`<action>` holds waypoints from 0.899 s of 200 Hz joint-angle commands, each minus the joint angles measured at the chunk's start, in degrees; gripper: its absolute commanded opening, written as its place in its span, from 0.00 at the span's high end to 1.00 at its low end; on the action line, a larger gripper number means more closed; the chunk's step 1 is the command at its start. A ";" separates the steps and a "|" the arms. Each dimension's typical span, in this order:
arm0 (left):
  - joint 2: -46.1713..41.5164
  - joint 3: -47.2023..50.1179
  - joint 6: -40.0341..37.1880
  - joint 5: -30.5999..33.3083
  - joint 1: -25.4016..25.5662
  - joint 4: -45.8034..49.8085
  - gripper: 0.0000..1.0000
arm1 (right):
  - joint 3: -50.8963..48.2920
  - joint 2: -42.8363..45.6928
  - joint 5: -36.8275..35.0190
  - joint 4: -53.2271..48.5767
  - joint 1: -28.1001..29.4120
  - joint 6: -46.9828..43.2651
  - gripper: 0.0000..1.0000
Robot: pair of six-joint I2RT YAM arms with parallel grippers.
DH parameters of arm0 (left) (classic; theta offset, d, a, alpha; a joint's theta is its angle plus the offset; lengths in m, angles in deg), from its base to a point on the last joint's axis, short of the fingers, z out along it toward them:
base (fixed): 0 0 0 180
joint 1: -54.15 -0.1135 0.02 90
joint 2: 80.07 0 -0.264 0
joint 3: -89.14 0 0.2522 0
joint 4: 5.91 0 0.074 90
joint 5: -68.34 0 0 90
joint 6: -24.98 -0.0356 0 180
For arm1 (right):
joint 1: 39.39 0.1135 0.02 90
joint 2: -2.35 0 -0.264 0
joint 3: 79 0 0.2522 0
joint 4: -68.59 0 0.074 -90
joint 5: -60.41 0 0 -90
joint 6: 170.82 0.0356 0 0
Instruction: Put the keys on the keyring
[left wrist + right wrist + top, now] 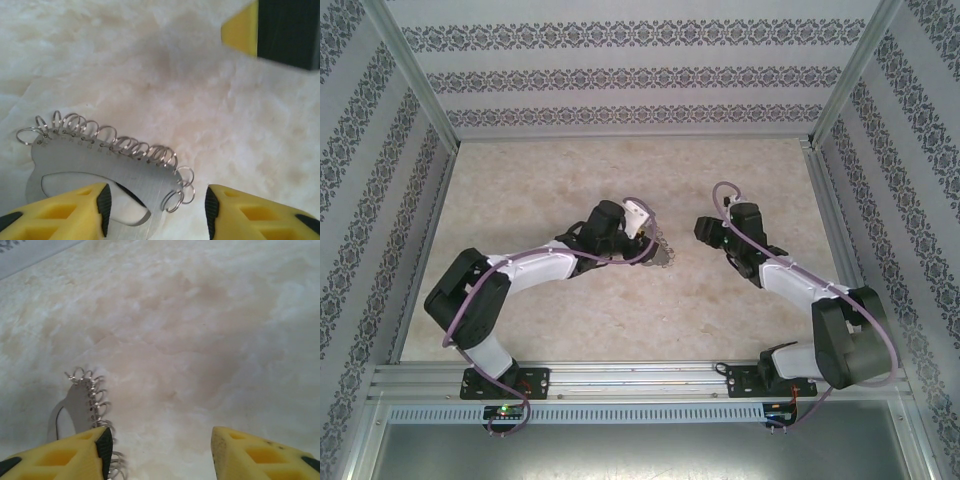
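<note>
L gripper (157, 205) over keyring (95, 162), R gripper (159, 446) just beside it; both gape wide, holding nothing. Risk: pad catches its thin wire loops, keyring skids off.

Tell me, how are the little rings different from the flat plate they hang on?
The plate is one wide, flat piece with a long hole; the rings are many thin wire loops. The plate lies flat on the table, while the rings stick up along its curved edge. Both are shiny silver metal.
</note>
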 commanded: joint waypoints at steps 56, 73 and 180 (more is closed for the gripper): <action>6.60 -5.54 -19.40 2.56 4.95 9.87 0.45 | 0.33 0.01 3.12 -2.10 -3.55 1.21 0.42; 7.29 -5.59 -21.93 2.32 5.24 10.02 0.45 | 0.24 -0.01 3.12 -2.05 -3.65 1.28 0.42; 12.30 -7.26 -26.33 -3.00 5.51 10.41 0.45 | 0.94 0.36 3.79 -2.15 -4.00 1.12 0.41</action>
